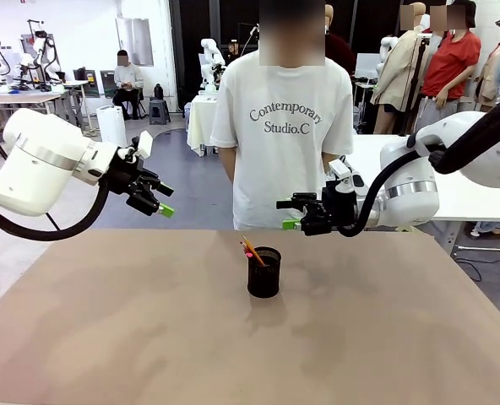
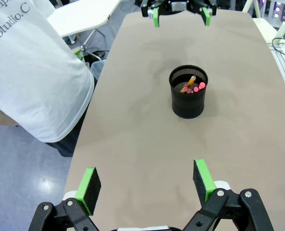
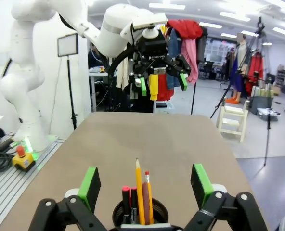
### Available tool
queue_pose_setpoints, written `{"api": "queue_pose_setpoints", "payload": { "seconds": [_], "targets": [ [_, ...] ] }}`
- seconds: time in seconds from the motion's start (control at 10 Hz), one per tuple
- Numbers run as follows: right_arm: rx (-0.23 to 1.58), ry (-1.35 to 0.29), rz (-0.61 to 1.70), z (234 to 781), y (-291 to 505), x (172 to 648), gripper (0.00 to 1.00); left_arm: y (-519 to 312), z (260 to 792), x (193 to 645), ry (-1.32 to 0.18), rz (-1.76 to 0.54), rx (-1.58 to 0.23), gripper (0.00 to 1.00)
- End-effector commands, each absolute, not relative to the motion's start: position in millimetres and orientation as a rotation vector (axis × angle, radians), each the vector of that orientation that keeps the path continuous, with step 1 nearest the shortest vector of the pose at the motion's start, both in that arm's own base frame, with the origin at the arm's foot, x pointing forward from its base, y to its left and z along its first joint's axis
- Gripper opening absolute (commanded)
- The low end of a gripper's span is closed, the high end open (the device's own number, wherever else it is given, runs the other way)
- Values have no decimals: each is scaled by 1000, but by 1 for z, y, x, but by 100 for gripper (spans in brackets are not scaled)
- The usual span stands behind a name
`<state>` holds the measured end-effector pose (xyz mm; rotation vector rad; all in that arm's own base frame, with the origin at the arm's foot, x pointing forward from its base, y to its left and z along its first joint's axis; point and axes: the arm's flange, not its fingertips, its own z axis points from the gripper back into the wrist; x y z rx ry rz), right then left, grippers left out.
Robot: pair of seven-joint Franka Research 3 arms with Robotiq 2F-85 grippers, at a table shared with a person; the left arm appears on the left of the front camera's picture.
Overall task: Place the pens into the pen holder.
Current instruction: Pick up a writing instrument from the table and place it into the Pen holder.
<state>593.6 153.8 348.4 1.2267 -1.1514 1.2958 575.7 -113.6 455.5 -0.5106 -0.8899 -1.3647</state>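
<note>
Both grippers wide open, gripping nothing; pens standing in the holder.

Left gripper [image 1: 154, 199] and right gripper [image 1: 298, 214] raised above the table [image 1: 106, 337], jaws fully spread, well apart from the pen holder [image 1: 263, 272]. Small black mesh cup near table centre, upright, holding the pens [image 3: 140, 197]: yellow-orange pencil, brownish-pink one, black one with red tip. Bare brown tabletop all around, edges far off.
</note>
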Motion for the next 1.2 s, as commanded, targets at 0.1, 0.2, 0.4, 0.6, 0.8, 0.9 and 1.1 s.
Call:
{"api": "queue_pose_setpoints", "payload": {
  "seconds": [0.1, 0.2, 0.4, 0.6, 0.8, 0.9, 1.1],
  "targets": [
    [1129, -1021, 1334, 381, 120, 571, 100, -113, 457, 577, -888, -1372, -504, 100],
    [1079, -1007, 1358, 392, 107, 571, 100, -113, 457, 577, -888, -1372, -504, 100],
    [992, -970, 1393, 412, 82, 568, 100, -113, 457, 577, -888, -1372, -504, 100],
    [911, -876, 1377, 429, 53, 566, 100, -113, 457, 577, -888, -1372, -504, 100],
    [850, -858, 1377, 442, 27, 570, 100, -113, 457, 577, -888, -1372, -504, 100],
    [826, -831, 1365, 446, 14, 574, 100, -113, 457, 577, -888, -1372, -504, 100],
    [761, -839, 1336, 454, -9, 583, 100, -113, 457, 577, -888, -1372, -504, 100]
  ]
}}
